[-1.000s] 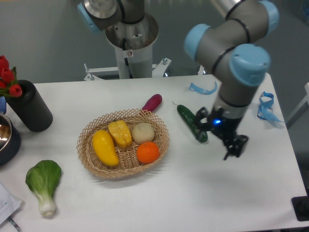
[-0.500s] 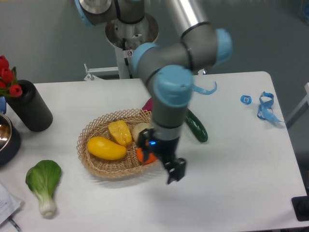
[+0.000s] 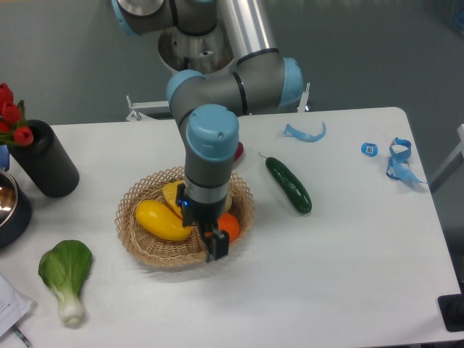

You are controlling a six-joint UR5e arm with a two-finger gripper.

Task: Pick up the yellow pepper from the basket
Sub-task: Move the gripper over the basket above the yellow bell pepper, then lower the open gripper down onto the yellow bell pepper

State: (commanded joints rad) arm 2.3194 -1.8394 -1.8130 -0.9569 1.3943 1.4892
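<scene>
The round wicker basket (image 3: 135, 239) sits left of the table's centre. The ridged yellow pepper (image 3: 172, 192) lies at its back, mostly hidden behind my wrist. A larger smooth yellow fruit (image 3: 161, 220) lies in front of it, and an orange (image 3: 230, 224) lies on the right. My gripper (image 3: 215, 245) hangs over the basket's front right rim, just left of the orange and in front of the pepper. It points down, looks open and holds nothing.
A green cucumber (image 3: 288, 185) lies right of the basket. A purple vegetable (image 3: 238, 151) peeks out behind the arm. A bok choy (image 3: 65, 272) lies front left. A black vase (image 3: 45, 168) with red tulips and a dark bowl (image 3: 7, 206) stand at the left edge. Blue tape scraps (image 3: 305, 133) lie at the back right.
The arm has swung from the table's right side leftward to over the basket. The smooth yellow fruit has turned from lengthwise to lying across the basket.
</scene>
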